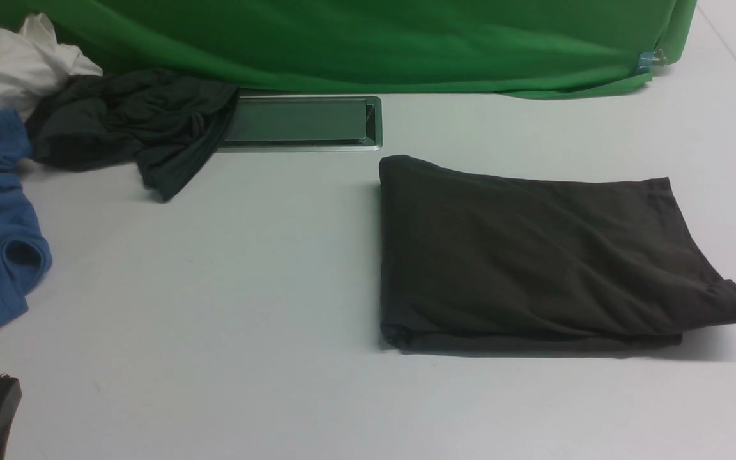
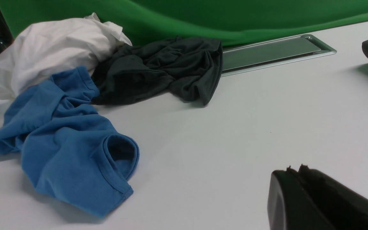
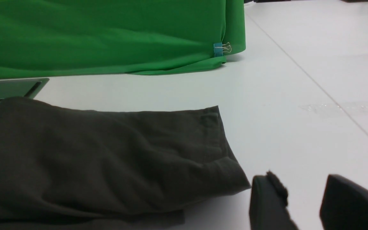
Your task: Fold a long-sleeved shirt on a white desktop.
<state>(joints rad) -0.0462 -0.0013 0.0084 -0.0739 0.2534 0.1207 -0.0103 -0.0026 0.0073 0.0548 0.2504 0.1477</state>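
While the shirt [image 1: 534, 262] lies folded into a tidy rectangle on the right half of the desktop [image 1: 246, 306], we're both clear of it: our left gripper [image 2: 294, 171] sits pinched shut on nothing, raised at the near left, and our right gripper [image 3: 305, 188] hovers partly open and empty just beside the shirt's near right corner. That knit looks soft, limp and light, so we'd judge it will sag and slide apart if lifted by one layer. Best hold is probably through the whole stack at the near edge, or at that flared corner on the right. Room is generous: bare white in front and to the left, while the heap of clothes [image 1: 87, 128] and the tray [image 1: 304, 121] sit close together at the back.
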